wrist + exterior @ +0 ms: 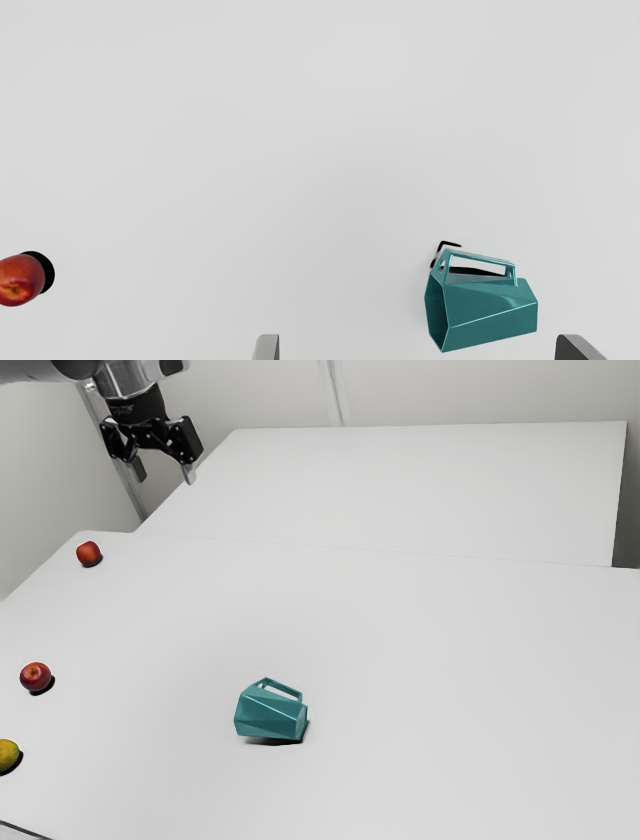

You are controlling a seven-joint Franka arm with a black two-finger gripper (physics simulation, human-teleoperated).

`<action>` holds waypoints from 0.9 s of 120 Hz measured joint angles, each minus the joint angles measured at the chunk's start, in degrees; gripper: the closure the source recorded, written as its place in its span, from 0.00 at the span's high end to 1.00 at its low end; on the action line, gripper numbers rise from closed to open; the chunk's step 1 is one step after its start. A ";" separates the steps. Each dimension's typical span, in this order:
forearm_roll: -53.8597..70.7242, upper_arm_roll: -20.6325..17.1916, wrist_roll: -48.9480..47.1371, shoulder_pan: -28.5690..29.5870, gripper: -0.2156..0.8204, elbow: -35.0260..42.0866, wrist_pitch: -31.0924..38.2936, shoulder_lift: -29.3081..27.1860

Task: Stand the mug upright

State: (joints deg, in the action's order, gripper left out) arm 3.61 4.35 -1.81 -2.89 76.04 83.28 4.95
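Teal and faceted, the mug (270, 715) lies on its side on a white table (450, 660), its handle raised along its upper side. In the wrist view its open mouth faces towards a round red fruit, with a broad stretch of bare tabletop between the two.

In the exterior view the black gripper (163, 475) hangs at the upper left, well apart from the mug and above the table's level. Its two fingers stand wide apart, with nothing held between them.

The table's far edge runs across behind the mug, with a deep band of open surface before it. More open surface stretches from the mug to the exterior view's right. Near the exterior view's left edge sit an orange-red fruit (88, 553) by the table's far corner, a red apple (36, 677) and a yellow fruit (7, 756). Beyond the far edge is another white surface (420, 490).
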 joint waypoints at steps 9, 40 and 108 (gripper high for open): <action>-0.01 -0.04 0.02 -0.08 0.79 0.15 -0.03 -0.04; -18.48 9.80 3.03 -2.29 0.79 23.47 9.46 -2.52; -62.31 16.85 37.98 1.09 0.79 58.49 31.12 -4.01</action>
State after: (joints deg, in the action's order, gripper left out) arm -58.70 21.19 36.17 -1.80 134.53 114.40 0.94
